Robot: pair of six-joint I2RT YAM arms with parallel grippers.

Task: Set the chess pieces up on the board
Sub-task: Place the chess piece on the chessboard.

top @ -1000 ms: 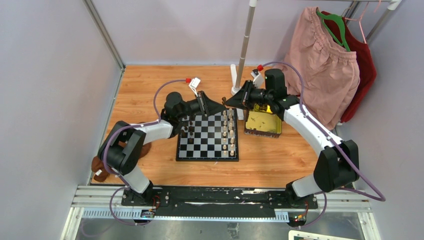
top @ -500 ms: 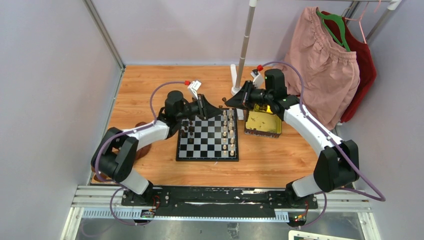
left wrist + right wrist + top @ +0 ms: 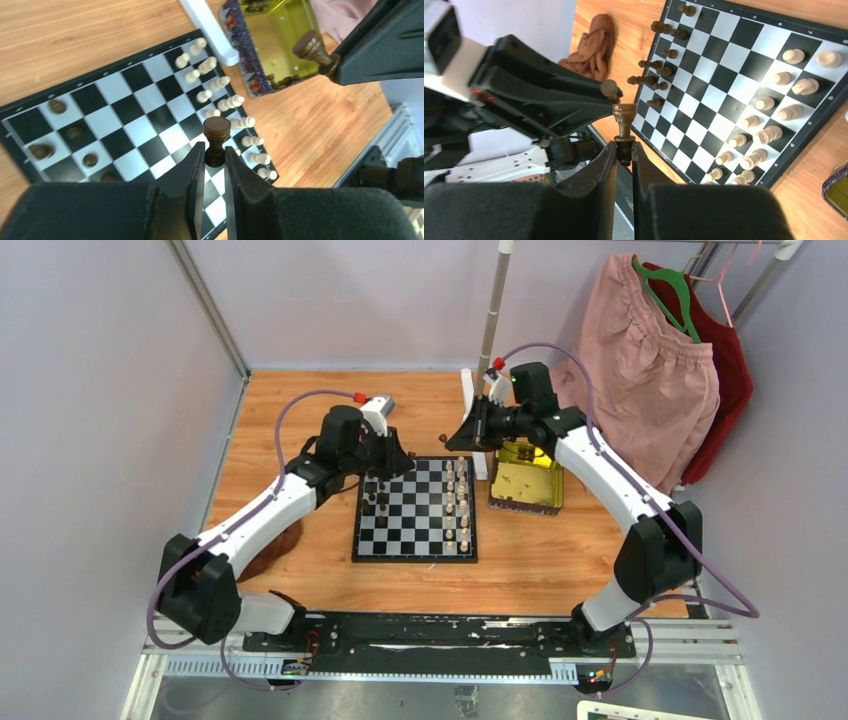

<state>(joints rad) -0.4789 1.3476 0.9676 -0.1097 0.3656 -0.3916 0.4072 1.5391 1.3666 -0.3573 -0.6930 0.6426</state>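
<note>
The dark chess piece (image 3: 216,136) hangs over the board's (image 3: 150,116) far edge, your left claw (image 3: 215,150) nipped tight on its stem. Your right claw (image 3: 624,148) likewise pinches a second dark piece (image 3: 624,119) just beyond that edge. Both look light, stiff and slick, so grip low, near the base.

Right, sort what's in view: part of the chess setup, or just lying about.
Job: chessboard, dark pieces, cream pieces, held dark piece in left tool, second dark piece in right tool, gold tin.
Lying about: brown cloth, pink shorts, red garment, white pole.
</note>
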